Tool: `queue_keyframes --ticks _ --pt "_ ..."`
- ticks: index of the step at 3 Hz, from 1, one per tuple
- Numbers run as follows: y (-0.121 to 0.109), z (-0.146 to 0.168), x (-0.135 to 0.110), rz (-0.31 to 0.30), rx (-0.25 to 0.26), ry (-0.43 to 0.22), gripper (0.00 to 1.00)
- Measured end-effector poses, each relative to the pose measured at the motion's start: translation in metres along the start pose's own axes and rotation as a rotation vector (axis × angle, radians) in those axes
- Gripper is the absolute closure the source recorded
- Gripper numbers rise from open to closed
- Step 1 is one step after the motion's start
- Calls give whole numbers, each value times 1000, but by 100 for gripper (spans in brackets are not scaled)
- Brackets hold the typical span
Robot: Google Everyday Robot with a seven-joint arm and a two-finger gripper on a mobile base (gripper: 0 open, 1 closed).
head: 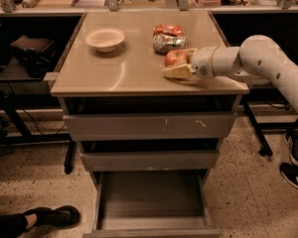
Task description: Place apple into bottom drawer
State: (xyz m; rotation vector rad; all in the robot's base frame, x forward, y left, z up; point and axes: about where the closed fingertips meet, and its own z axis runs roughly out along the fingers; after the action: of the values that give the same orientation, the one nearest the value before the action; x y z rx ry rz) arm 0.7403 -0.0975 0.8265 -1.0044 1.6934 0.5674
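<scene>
On the surface's (119,73) right side, the hand (180,62) meets the apple (173,57), its grip impossible to tell, with the bottom drawer (151,202) gaping open well below, frontward.

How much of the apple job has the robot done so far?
Done: the bottom drawer is already pulled open and looks empty. In hand: the gripper is at the apple, which sits on the cabinet top beside the foil snack bag. Left: lift the apple, carry it down and set it in the drawer.
</scene>
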Motion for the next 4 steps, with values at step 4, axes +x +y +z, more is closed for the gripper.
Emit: queue_keyframes --ticks 4 --pt "85 -79 -43 24 19 -146 100"
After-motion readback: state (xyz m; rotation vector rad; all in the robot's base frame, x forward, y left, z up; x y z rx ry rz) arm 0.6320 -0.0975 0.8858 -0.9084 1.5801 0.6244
